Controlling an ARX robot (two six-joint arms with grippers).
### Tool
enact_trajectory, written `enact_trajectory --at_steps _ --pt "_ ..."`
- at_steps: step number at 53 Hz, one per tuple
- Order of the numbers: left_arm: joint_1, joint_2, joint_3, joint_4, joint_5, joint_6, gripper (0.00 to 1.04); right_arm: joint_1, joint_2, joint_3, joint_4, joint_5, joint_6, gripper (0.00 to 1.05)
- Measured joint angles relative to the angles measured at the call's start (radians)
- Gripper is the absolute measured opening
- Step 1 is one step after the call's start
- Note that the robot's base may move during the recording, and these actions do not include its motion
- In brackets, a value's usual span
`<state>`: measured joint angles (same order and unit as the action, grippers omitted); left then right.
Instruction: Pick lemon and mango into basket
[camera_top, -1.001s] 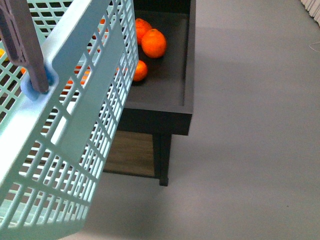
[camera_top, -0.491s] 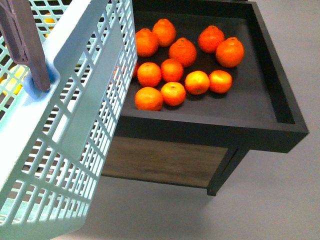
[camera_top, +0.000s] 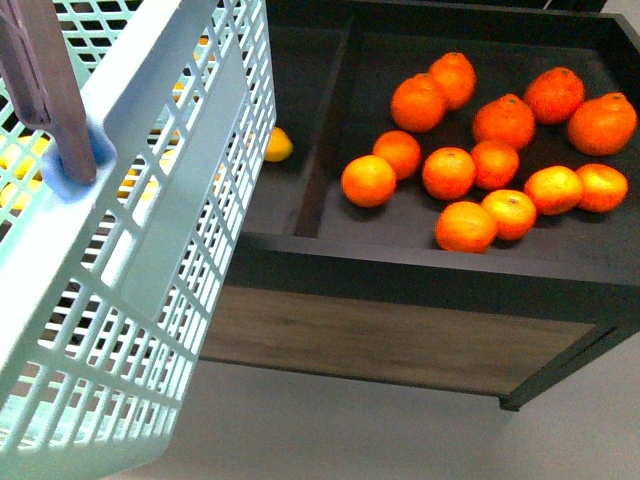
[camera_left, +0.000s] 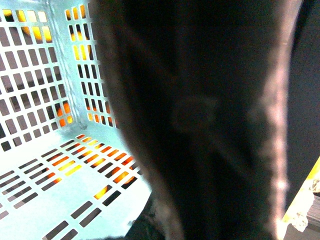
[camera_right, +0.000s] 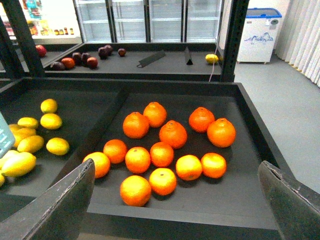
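Observation:
The pale mint basket (camera_top: 150, 260) fills the left of the front view, tilted, with its brown handle (camera_top: 50, 90) at top left. My left gripper is shut on the basket; in the left wrist view a dark blur hides the fingers, and the slotted basket floor (camera_left: 45, 200) looks empty. One lemon (camera_top: 277, 144) peeks out beside the basket wall. Several lemons (camera_right: 50, 121) lie in the left compartment. A longer yellow fruit (camera_right: 18, 164) lies nearest; I cannot tell if it is the mango. My right gripper (camera_right: 175, 210) hangs open above the tangerines.
Several tangerines (camera_right: 162, 152) fill the right compartment of the black stand (camera_top: 400, 275), split off by a divider (camera_top: 325, 130). A back shelf holds dark red fruit (camera_right: 75, 59). A black post (camera_right: 232, 40) rises behind. Grey floor (camera_right: 295, 110) lies to the right.
The front view has swung left: the stand and tangerines slid right in the picture, and the divider and a lemon came into sight. The basket keeps its place in the view.

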<state>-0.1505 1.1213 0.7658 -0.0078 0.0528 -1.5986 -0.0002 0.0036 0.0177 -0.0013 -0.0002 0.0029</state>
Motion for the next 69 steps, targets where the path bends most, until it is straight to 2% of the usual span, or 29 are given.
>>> enact_trajectory --at_steps 69 --pt "0.0 0.0 0.0 -0.001 -0.002 -0.001 0.04 0.0 0.0 0.0 0.0 0.001 0.0 0.96"
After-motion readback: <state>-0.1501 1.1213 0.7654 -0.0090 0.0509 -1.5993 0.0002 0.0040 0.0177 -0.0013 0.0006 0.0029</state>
